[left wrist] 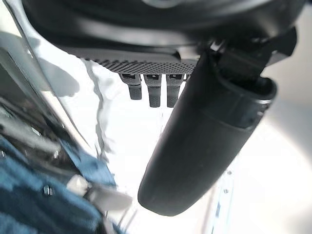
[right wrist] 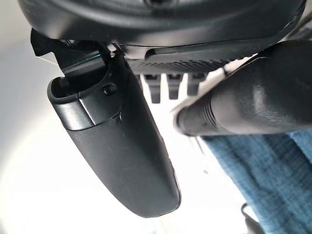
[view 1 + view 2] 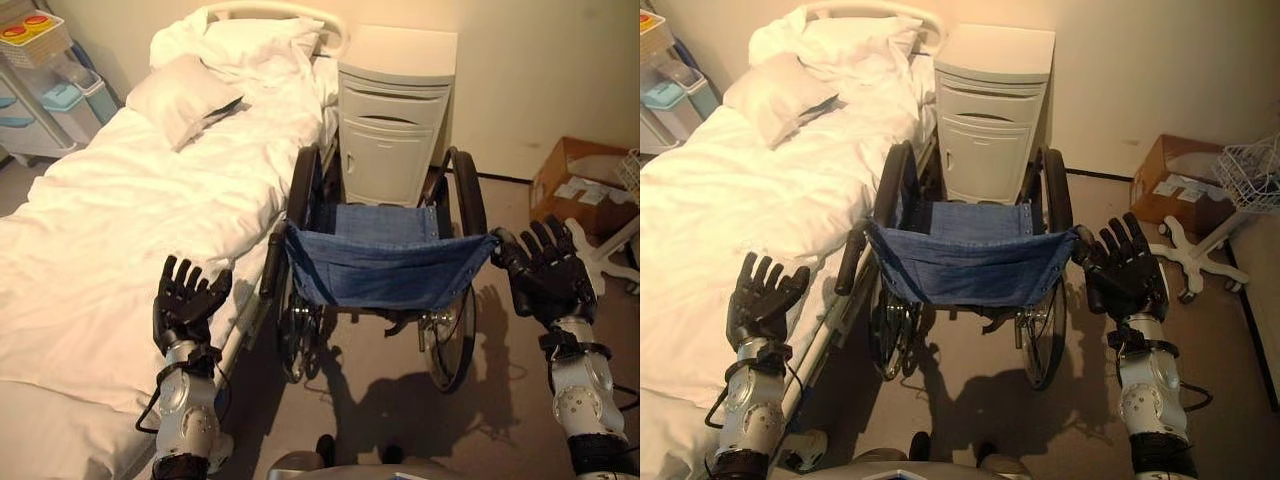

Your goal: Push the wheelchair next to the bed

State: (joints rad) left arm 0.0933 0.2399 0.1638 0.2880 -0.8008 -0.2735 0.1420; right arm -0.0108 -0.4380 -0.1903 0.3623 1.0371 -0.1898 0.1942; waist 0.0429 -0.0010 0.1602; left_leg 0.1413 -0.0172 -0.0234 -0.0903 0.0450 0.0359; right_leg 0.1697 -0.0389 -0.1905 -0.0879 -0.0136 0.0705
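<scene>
Blue-seated wheelchair [image 3: 380, 265] parked against bed [image 3: 120, 220], judged delivered | left hand [image 3: 185, 300] released, fingers straight | right hand [image 3: 548, 268] released beside push handle [image 2: 243, 109]

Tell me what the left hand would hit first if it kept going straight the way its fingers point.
Probably the bed. The left hand is open, fingers straight, pointing forward over the white sheet, left of the wheelchair handle. Depth is unclear, so it might skim above the sheet before touching anything.

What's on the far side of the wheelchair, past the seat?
A white bedside cabinet stands against the wall directly beyond the wheelchair, beside the bed. The wheelchair's seat and wheels cover the cabinet's base and the floor there.
</scene>
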